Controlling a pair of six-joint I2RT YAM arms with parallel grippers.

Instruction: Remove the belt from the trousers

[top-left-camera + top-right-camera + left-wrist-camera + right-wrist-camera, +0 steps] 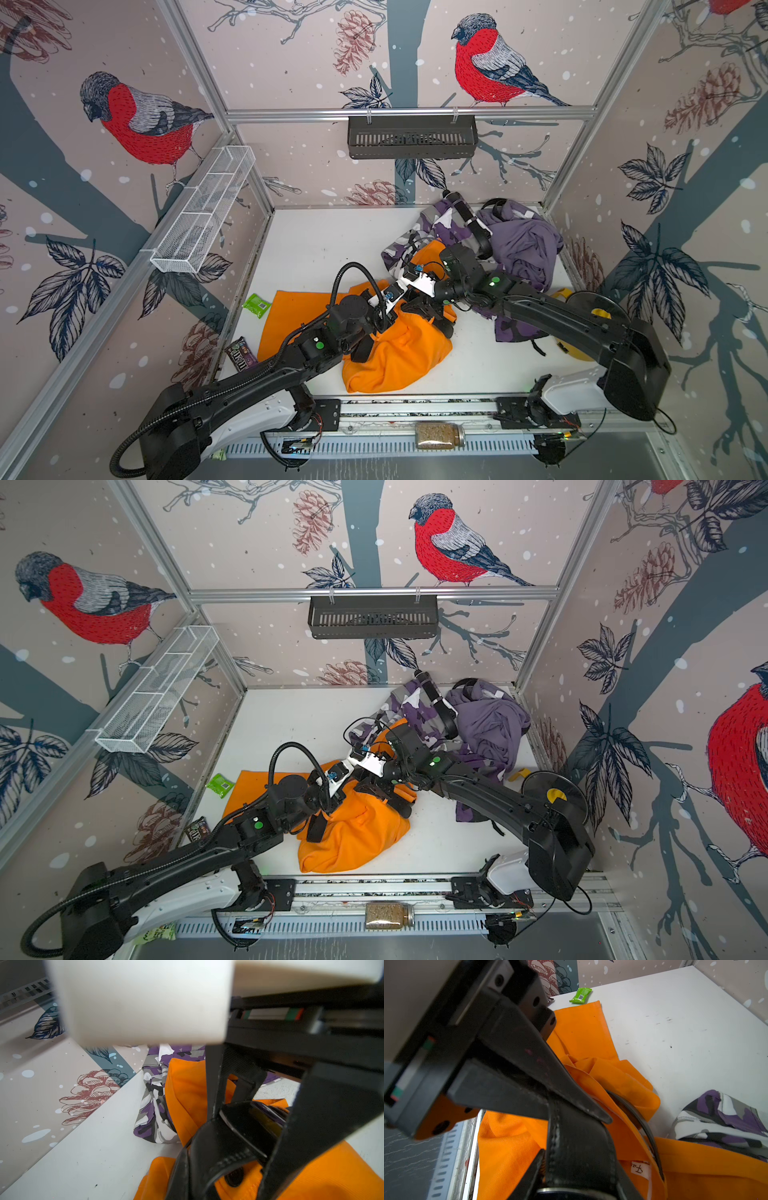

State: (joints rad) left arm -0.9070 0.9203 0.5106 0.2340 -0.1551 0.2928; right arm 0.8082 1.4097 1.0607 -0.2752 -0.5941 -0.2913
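Observation:
Orange trousers (399, 357) (353, 837) lie crumpled at the middle of the white table. Both grippers meet at their waistband. In the right wrist view the black stitched belt (577, 1147) comes out from between the closed fingers of my left gripper (583, 1111) and runs down into my right gripper (577, 1184), whose fingers clasp it across its width near a metal buckle edge. More belt sits inside the waistband. The left wrist view shows my left gripper (191, 1178) shut on the belt (230, 1160) beside a trouser button, with the right gripper (245, 1138) just beyond. A loose belt end (362, 348) hangs left.
Purple camouflage trousers (432, 224) with another black belt (471, 222) and a purple garment (523, 245) are heaped at the back right. A green packet (257, 305) and a sweets bag (240, 353) lie at the left edge. A yellow object (575, 353) lies on the right.

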